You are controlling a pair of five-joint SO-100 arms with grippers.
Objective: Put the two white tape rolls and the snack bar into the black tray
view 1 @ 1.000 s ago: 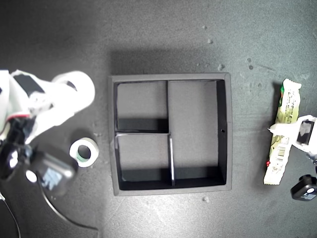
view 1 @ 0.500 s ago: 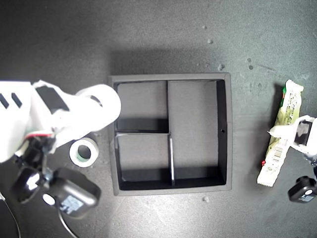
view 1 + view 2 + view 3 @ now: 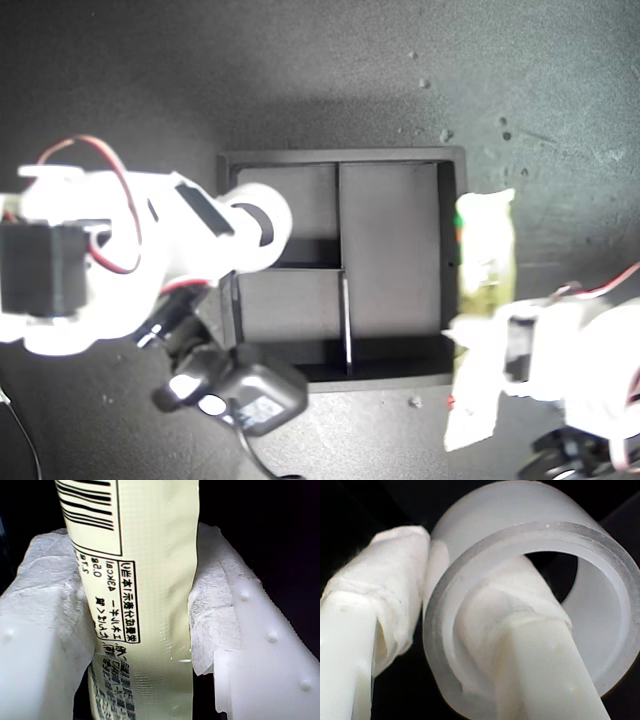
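Black tray (image 3: 452,260) sits mid-frame in the exterior view, compartments bare. We hold the snack bar (image 3: 482,300) pinched in my first gripper (image 3: 145,630) at the tray's right rim. My second gripper (image 3: 440,630) clamps the wall of the white tape roll (image 3: 255,225) over the tray's left edge. Carry step; next, lower and release both inside.

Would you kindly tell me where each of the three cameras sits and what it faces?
Exterior view: overhead, looking down on the black tray and both arms.
First wrist view: on my first gripper, facing the clamped snack bar.
Second wrist view: on my second gripper, facing the white tape roll.
Shared: the exterior view also shows the bar and roll.
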